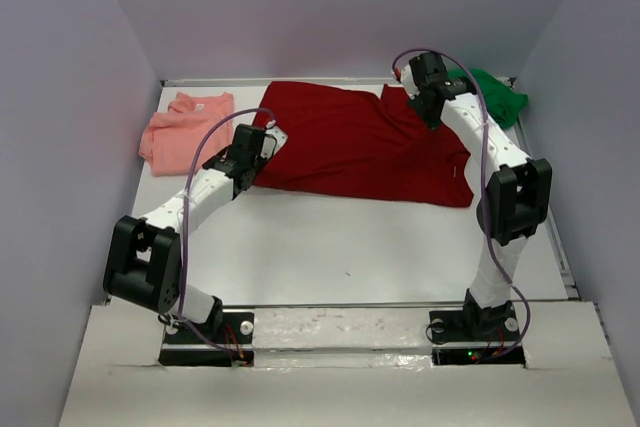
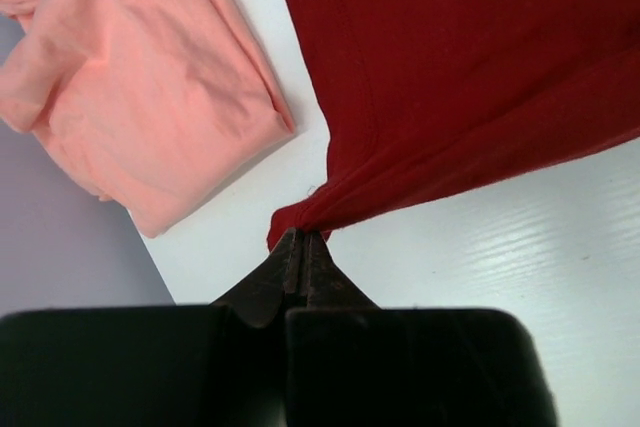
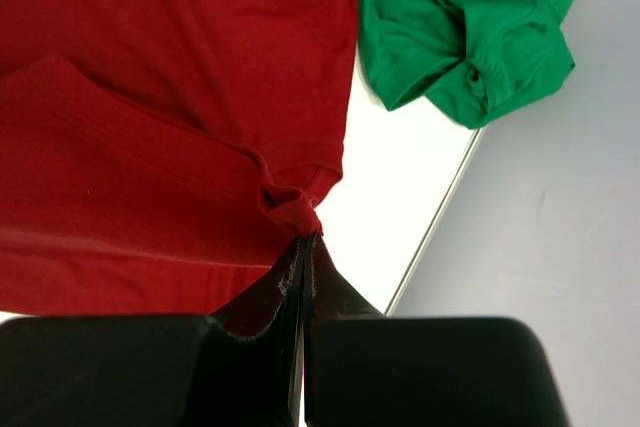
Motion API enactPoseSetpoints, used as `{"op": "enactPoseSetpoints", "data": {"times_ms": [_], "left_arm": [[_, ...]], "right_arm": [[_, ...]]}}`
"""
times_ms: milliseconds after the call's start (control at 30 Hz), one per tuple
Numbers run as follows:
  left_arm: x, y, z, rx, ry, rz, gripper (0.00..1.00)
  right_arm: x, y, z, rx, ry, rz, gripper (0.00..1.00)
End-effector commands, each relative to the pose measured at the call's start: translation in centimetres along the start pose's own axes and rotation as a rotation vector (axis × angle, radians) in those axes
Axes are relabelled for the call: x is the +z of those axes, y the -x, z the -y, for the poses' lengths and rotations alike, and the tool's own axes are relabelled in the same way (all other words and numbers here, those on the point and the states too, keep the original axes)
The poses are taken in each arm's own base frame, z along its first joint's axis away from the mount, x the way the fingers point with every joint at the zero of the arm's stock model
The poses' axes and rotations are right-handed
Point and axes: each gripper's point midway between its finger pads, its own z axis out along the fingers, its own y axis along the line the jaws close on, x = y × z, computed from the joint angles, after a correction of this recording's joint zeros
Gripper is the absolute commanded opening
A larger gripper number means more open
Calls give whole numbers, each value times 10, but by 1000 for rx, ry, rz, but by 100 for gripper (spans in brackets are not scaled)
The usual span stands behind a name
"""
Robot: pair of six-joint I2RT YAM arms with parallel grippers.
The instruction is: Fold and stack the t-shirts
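The dark red t-shirt lies spread across the back middle of the table. My left gripper is shut on its left edge, pinching a bunched corner of the red t-shirt. At the back right, my right gripper is shut on another bunched corner of the red t-shirt. A salmon pink t-shirt lies folded at the back left; the left wrist view shows this pink t-shirt beside the red one. A bright green t-shirt sits crumpled in the back right corner, and the same green t-shirt shows just past my right fingers.
Grey walls close in the white table on the left, back and right. The table's right edge runs close beside my right gripper. Both arm bases sit at the near edge.
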Motion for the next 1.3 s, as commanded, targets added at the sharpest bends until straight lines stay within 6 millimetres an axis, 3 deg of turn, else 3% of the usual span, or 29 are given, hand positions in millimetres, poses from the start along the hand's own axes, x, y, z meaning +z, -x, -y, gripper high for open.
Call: {"op": "enactPoseSetpoints", "data": {"times_ms": [0,267,767,1267], "left_arm": [[-2,23,-23,-51,98,44,0],[6,30,-29,-48,155,43,0],[31,45,-13,-3,194,39,0],[49,40,-16,43,316,13,0]], "right_arm": [[3,20,16,9,-46,49,0],[20,22,11,-7,-47,28,0],[52,19,1,-47,-64,-22,0],[70,21,3,-56,-83,-48,0]]}}
